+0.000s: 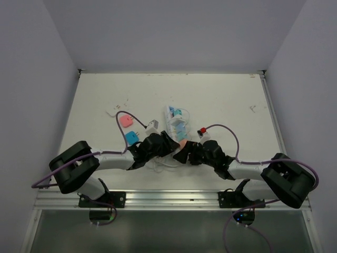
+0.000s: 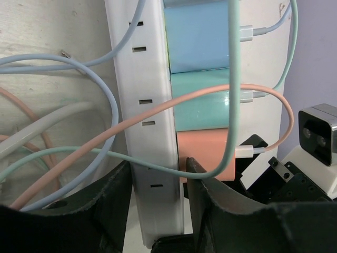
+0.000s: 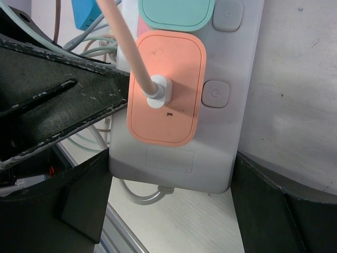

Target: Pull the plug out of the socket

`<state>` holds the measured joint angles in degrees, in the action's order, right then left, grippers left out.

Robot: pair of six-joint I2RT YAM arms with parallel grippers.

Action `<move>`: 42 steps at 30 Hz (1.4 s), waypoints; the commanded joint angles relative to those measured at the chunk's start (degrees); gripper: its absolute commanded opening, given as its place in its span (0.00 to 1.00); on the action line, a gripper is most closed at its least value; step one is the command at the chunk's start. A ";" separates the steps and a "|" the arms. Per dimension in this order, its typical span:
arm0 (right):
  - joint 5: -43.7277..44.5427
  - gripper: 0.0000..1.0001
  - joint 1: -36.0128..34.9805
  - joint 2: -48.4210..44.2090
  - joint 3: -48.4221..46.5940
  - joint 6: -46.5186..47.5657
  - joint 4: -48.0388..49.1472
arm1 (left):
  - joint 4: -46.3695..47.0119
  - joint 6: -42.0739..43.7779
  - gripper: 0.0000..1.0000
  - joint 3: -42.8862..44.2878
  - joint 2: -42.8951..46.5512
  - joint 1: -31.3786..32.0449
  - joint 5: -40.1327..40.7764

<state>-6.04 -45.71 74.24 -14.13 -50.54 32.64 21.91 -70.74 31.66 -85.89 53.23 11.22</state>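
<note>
The socket, a long white power strip (image 1: 175, 122), lies mid-table with blue, teal and orange plug cubes in it. In the left wrist view my left gripper (image 2: 158, 184) is closing on the strip's near end (image 2: 145, 105), one finger on each flat side, just below the orange plug (image 2: 205, 153). In the right wrist view my right gripper (image 3: 171, 200) is closed on the strip's end (image 3: 174, 158) below the orange plug (image 3: 166, 87), which sits fully in the strip. In the top view the left gripper (image 1: 164, 143) and right gripper (image 1: 185, 153) meet at that near end.
Loose pink (image 1: 125, 121), blue (image 1: 131, 138) and white (image 1: 152, 125) plug cubes lie left of the strip. Pastel cables (image 2: 79, 158) loop across the strip and table. Walls enclose the table on three sides.
</note>
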 commanded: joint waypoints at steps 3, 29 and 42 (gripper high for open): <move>-3.71 0.00 -0.34 1.00 -2.22 -0.52 4.80 | 3.75 3.68 0.43 0.60 -0.33 0.12 0.29; 0.68 0.94 -0.25 -17.37 -7.92 3.43 -20.86 | -4.60 5.00 0.00 -3.36 7.14 0.03 5.12; 5.87 0.85 -0.25 -19.47 -8.02 0.71 -23.24 | -8.55 5.26 0.00 -3.01 8.72 0.03 6.70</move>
<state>-4.01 -46.06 57.08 -20.91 -48.53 10.20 16.43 -67.46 28.51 -79.24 53.63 14.00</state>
